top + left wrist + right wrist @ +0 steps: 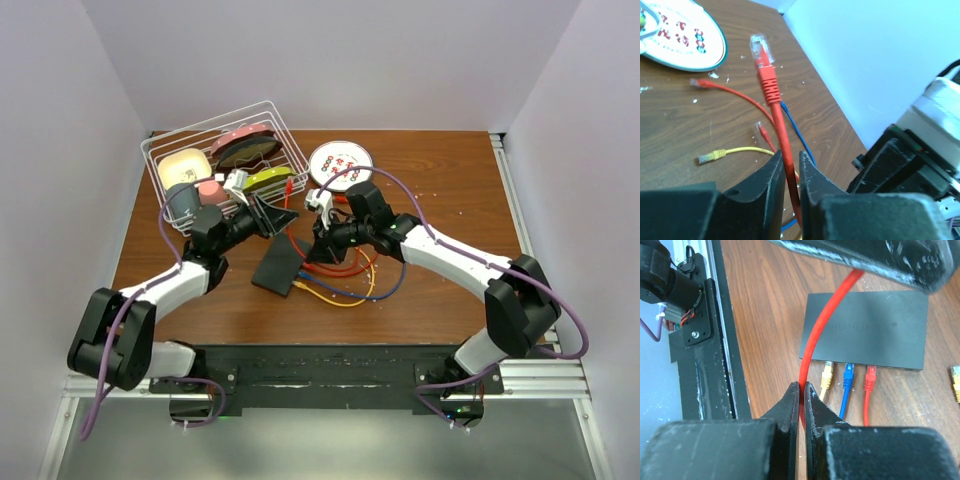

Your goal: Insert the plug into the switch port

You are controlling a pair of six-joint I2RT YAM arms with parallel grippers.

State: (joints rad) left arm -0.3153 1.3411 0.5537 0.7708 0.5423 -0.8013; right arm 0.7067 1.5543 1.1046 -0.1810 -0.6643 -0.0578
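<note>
**Left gripper** (792,167): closed on the red cable (776,112) behind the plug (761,50). In the left wrist view the plug stands clear of the fingertips, its long axis toward 12 o'clock.

**Right gripper** (801,392): pinched tight on the same cable.

**Switch** (278,268): in the top view it lies flat at 6 o'clock from the left gripper and about 8 o'clock from the right, with its port edge facing about 4 o'clock.

**Judgement:** the plug's nose is not aimed at the ports and needs turning round. The right arm sits nearer.

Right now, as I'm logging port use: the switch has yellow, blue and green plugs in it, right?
No. The right wrist view shows the switch with a yellow plug, a blue plug and a red plug in it, no green one.
</note>
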